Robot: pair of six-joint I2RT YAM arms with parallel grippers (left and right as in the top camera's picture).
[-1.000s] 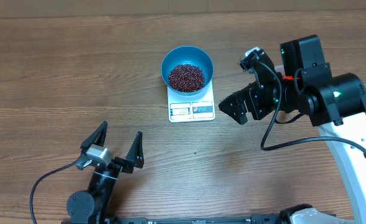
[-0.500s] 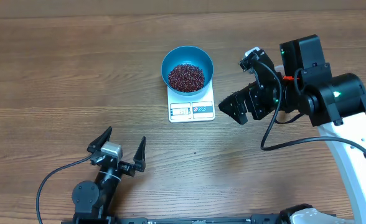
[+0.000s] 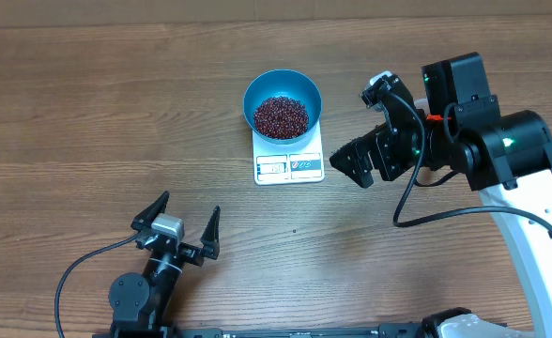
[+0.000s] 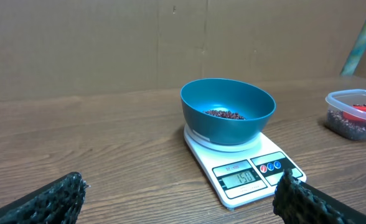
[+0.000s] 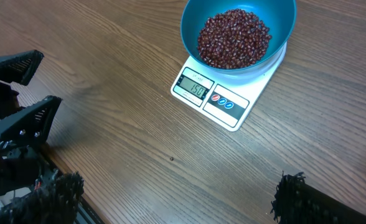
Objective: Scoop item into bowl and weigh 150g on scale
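Weighing stage, seemingly done: beans (image 3: 281, 116) heaped in bowl (image 3: 282, 83) on scale (image 3: 304, 165) mid-worktop (image 3: 88, 113), display (image 5: 194, 90) showing target; left fingers (image 3: 152, 208) and right fingers (image 3: 344, 158) wide, empty, well apart from bowl; next, likely reach for the bean container with the right hand.

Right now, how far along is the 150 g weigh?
Done: beans sit in the bowl on the scale, and its display reads 150. In hand: nothing; left fingers and right fingers are open, empty and clear of the bowl. Left: nothing visible.
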